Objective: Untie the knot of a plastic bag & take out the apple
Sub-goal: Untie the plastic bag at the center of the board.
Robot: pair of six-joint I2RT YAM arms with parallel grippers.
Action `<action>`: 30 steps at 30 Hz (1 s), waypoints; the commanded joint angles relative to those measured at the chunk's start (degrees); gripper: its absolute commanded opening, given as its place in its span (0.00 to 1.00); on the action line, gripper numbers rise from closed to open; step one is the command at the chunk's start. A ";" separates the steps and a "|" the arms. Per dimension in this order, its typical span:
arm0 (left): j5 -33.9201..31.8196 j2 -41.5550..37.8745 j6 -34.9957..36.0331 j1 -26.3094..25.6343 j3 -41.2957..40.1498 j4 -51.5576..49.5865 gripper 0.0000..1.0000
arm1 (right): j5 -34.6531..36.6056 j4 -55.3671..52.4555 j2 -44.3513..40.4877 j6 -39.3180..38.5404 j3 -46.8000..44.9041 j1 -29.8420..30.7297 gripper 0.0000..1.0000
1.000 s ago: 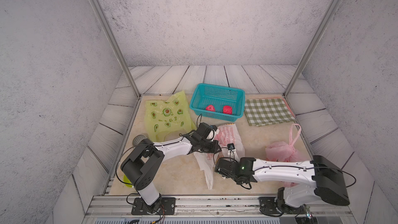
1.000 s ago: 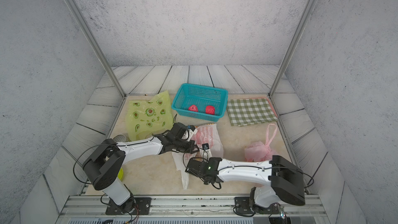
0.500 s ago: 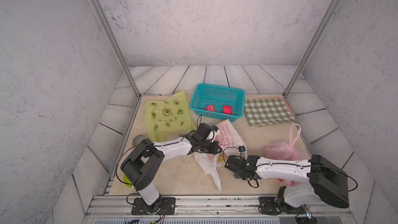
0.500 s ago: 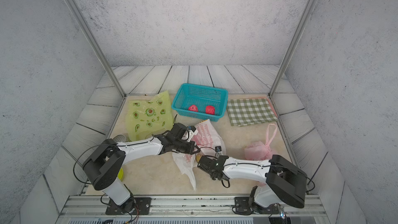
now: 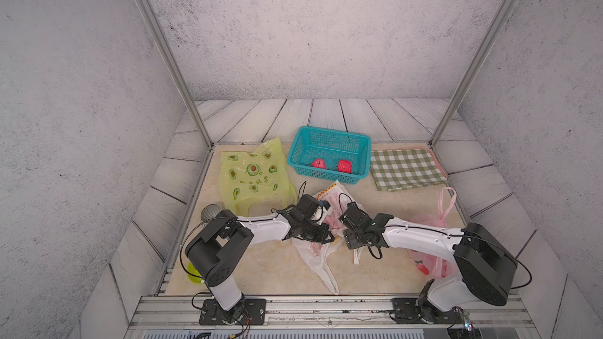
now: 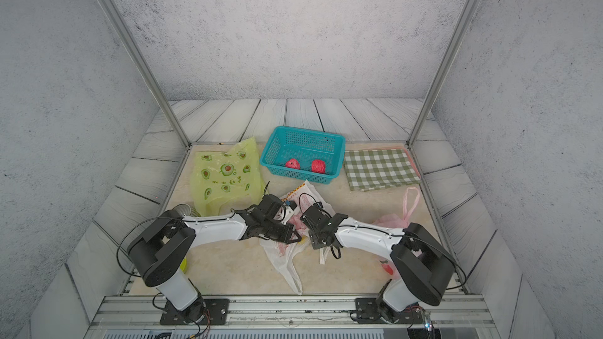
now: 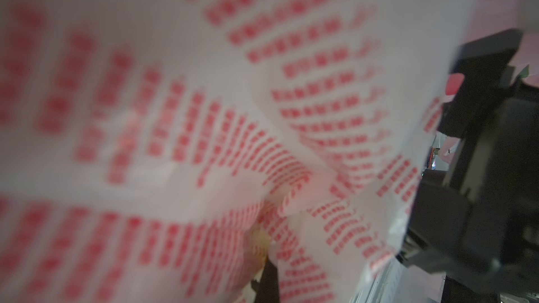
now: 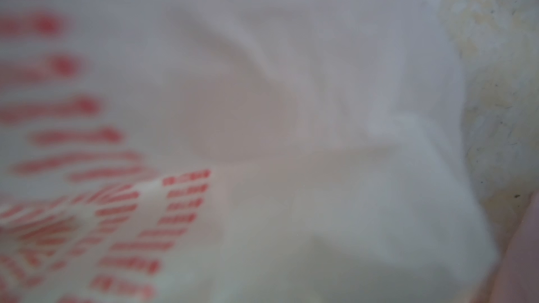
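Observation:
A white plastic bag (image 5: 318, 256) with red print lies crumpled mid-table in both top views, its loose tail (image 6: 293, 280) trailing toward the front edge. My left gripper (image 5: 327, 238) is shut on the bag's gathered upper part; in the left wrist view one dark finger (image 7: 269, 281) shows under the bunched film (image 7: 204, 112). My right gripper (image 5: 346, 227) presses against the bag's right side. The right wrist view is filled with blurred bag film (image 8: 262, 112), and its jaws are hidden. I cannot make out the knot. The apple is hidden.
A teal basket (image 5: 332, 132) with two red fruits (image 5: 318, 164) stands behind the bag. A yellow-green avocado-print bag (image 5: 251, 174) lies back left, a green checked cloth (image 5: 406, 167) back right. A pink bag (image 5: 435, 221) sits behind my right arm, a metal cup (image 5: 210, 212) beside my left arm.
My right gripper has moved from the bag's front tail up against the bag's right side. The tail has swung a little to the right. My left gripper has moved a little down and toward the front edge.

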 commanded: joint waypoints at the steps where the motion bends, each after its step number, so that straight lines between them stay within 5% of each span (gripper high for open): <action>1: 0.81 0.46 1.54 -0.33 -0.40 -0.33 0.00 | 1.51 -0.96 1.48 -2.23 0.76 -1.40 0.76; 4: 0.59 0.54 1.94 -0.49 -0.48 -0.70 0.00 | 2.42 -1.25 1.60 -1.21 -0.32 -2.53 0.76; 8: 0.46 1.42 2.52 -0.69 -0.27 -1.34 0.00 | -4.72 2.98 1.79 -3.66 -2.97 -5.32 0.69; 12: 0.24 1.42 2.52 -0.75 -0.73 -1.34 0.00 | -15.34 5.91 -0.17 -11.05 -3.91 -5.40 0.39; 15: -0.08 1.47 3.20 -0.79 -0.16 -2.47 0.00 | -21.57 2.71 -2.11 -14.09 -3.17 -5.37 0.00; 22: -0.48 2.10 5.34 -0.78 2.74 -6.32 0.00 | -24.36 -4.35 -6.70 -11.96 -3.09 -2.57 0.00; 30: -0.70 2.88 7.35 -0.69 5.25 -9.67 0.00 | -28.96 -8.73 -16.54 -31.63 0.63 2.51 0.10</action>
